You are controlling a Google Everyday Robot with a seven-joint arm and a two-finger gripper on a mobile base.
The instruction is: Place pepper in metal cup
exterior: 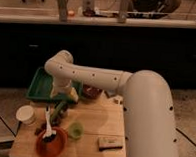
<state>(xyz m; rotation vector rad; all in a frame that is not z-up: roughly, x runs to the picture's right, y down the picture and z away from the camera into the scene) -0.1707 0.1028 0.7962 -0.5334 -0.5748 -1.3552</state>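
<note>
Here, the gripper [60,104] hangs low just behind the round orange bowl [51,143], at the long green pepper [58,112] above the wooden surface [96,124]; whether it grips cannot be told.

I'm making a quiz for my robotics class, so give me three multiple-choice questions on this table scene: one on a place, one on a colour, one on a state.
1. Where is the tray?
A. at the table's far left
B. on the floor
C. inside a bowl

2. What colour is the small cup?
A. blue
B. green
C. black

3. The orange bowl is:
A. upside down
B. empty
C. holding a white utensil

Answers:
1 A: it lies just behind the gripper, which hangs over the table's left side.
2 B: it looks pale green.
3 C: the utensil sticks up out of it.
</note>
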